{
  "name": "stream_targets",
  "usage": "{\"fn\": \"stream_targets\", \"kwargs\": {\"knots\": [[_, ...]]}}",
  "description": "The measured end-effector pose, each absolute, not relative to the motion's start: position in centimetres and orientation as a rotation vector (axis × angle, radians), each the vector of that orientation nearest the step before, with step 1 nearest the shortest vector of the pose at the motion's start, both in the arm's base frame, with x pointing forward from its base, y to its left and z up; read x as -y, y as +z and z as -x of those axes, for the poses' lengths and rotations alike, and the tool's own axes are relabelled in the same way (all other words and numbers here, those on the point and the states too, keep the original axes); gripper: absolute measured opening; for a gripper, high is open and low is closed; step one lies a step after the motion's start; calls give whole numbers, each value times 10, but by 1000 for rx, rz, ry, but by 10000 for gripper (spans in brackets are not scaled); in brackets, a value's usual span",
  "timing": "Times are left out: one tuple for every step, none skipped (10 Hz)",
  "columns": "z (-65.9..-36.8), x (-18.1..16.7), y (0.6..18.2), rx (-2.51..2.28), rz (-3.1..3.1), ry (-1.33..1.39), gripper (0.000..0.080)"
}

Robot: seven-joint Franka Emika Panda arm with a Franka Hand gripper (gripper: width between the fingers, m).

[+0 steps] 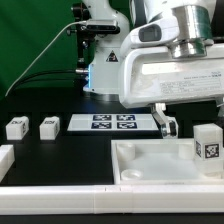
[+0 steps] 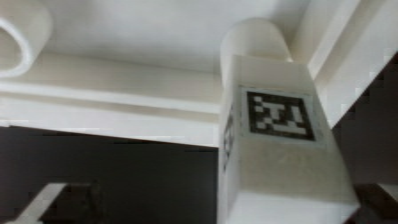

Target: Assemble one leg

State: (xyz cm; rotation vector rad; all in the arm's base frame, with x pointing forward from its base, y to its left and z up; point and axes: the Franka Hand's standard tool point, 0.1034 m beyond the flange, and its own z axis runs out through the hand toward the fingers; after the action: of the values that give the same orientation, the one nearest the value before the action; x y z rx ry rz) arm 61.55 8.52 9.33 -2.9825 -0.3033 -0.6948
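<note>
A leg, a white block with a black-and-white tag, stands upright at the right end of the large white tray-like piece. My gripper hangs open and empty above the tray's back rim, to the exterior view's left of that leg. In the wrist view the same leg rises close to the camera, between my spread fingers but off centre; my gripper does not touch it. Two more legs lie on the black table at the exterior view's left.
The marker board lies on the table behind the tray. A white rim runs along the table's front edge, with a white piece at the far left. A round corner socket of the tray shows in the wrist view.
</note>
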Motion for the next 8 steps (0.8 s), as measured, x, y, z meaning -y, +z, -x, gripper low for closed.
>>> {"fn": "stream_targets", "kwargs": {"knots": [[-616,-81,95,294,2989,-655,649],[-616,-75,94,278,2996,-596,649],[-617,-70,94,261,2996,-557,649],[-617,-72,94,252,2993,-518,649],[-618,-75,96,256,2991,-472,649],[-620,-76,98,256,2989,-433,649],[-620,-80,99,233,2987,-425,649],[-620,-80,98,245,2987,-424,649]]}}
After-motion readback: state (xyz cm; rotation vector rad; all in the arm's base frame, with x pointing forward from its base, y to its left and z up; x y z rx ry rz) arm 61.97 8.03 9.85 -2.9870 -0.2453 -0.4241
